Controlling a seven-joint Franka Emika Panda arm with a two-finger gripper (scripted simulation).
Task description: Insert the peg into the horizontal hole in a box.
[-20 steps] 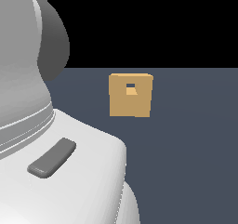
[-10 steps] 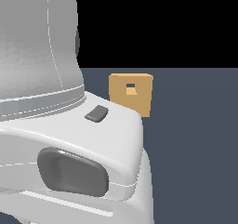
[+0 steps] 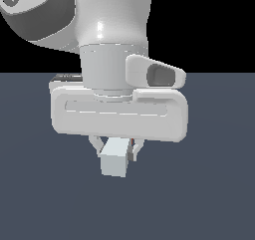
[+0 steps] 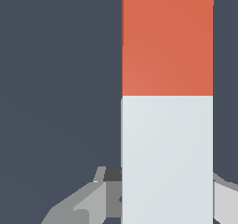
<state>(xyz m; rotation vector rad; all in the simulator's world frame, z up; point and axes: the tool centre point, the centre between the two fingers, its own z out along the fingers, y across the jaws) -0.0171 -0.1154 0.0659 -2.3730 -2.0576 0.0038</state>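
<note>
One end effector (image 3: 118, 152) grips the peg (image 4: 167, 102) by its white half, low in the middle of the frame. The box is hidden, so the arm should find it first, then line up slowly.

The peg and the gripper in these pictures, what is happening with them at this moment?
The single robot arm has its gripper around the peg, with a finger on either side of the bar's white half. In the exterior view the white end faces the camera just below the gripper body, and only a sliver of red-orange shows behind it. The wrist view shows the red-orange half extending away over the dark floor. The box and its hole are not visible in either view now, as the arm fills the exterior view.
</note>
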